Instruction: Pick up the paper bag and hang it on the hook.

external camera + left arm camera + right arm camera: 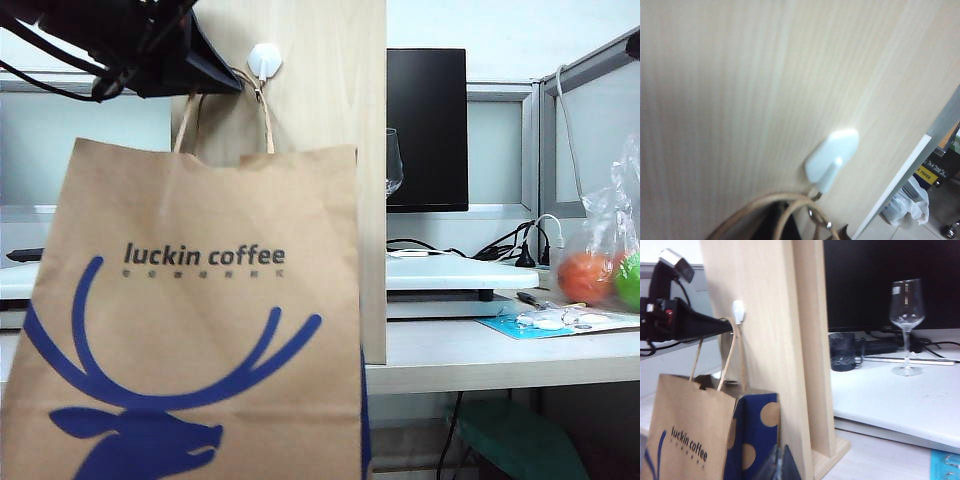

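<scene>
The left gripper [729, 326] is pinching the handles [262, 120] of the paper bag [190, 330] right beside the white hook [263, 60] on the wooden board [330, 80]. The bag is hanging in the air, showing the words "luckin coffee" [204, 254] and a blue deer. The right gripper is standing shut and empty.

The paper bag [190, 320] is showing plain kraft brown on its front, with dark grey "luckin coffee" lettering and a big blue deer head with antlers underneath it. Its side panel is looking navy with tan polka dots, and the twisted handles [262, 115] above the bag are matching the brown. Just above the bag, the hook [264, 60] is sitting white against a pale, streaky wooden board [330, 80]. The left gripper [215, 70] beside the hook is showing up black.
</scene>
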### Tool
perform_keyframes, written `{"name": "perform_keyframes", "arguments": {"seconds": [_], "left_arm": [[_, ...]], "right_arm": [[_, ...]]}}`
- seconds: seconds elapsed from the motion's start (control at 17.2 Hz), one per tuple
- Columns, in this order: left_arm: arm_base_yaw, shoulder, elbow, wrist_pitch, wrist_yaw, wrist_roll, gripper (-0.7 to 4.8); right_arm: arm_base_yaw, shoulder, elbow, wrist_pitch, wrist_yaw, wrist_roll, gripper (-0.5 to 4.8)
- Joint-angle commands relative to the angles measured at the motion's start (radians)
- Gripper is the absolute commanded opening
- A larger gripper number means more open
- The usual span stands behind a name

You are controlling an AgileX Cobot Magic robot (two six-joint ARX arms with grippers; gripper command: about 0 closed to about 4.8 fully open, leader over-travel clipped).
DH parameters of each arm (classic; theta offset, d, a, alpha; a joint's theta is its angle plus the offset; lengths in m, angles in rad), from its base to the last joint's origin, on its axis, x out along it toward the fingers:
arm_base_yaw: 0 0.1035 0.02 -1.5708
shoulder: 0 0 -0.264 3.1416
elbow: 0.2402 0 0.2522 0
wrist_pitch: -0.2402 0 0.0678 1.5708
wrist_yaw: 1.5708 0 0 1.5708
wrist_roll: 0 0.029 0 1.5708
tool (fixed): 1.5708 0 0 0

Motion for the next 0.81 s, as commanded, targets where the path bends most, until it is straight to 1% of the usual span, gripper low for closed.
{"name": "perform_keyframes", "arguments": {"seconds": [0.06, 0.12, 0.17, 0.23, 0.29, 0.58, 0.64, 0.7, 0.81], "left_arm": [[0.005, 0.005, 0.005, 0.017, -0.001, 0.006, -0.05], [0.005, 0.005, 0.006, 0.02, 0.016, 0.006, 0.1], [0.005, 0.005, 0.006, 0.022, 0.016, 0.006, 0.56], [0.005, 0.005, 0.006, 0.022, 0.016, 0.006, 0.84], [0.005, 0.005, 0.006, 0.018, 0.016, 0.005, 1.01], [0.004, 0.005, 0.006, 0.015, 0.037, -0.006, 1.03], [0.004, 0.005, 0.006, 0.014, 0.06, -0.02, 1.03], [0.004, 0.005, 0.006, 0.014, 0.113, -0.028, 1.03], [0.004, 0.005, 0.005, 0.001, 0.154, -0.028, 1.03]], "right_arm": [[0.0, 0.0, -0.007, 0.017, 0.021, -0.003, -0.01], [0.0, 0.0, -0.007, 0.017, 0.02, -0.003, -0.01], [0.0, 0.0, -0.007, 0.017, 0.02, -0.003, -0.01], [0.0, 0.0, -0.007, 0.017, 0.02, -0.003, -0.01], [0.0, 0.0, -0.007, 0.017, 0.02, -0.003, -0.01], [0.0, 0.0, -0.007, 0.018, 0.02, -0.003, -0.01], [0.0, 0.0, -0.007, 0.017, 0.02, -0.003, -0.01], [0.0, 0.0, -0.007, 0.017, 0.02, -0.003, -0.01], [0.0, 0.0, -0.007, 0.017, 0.02, -0.003, -0.01]]}}
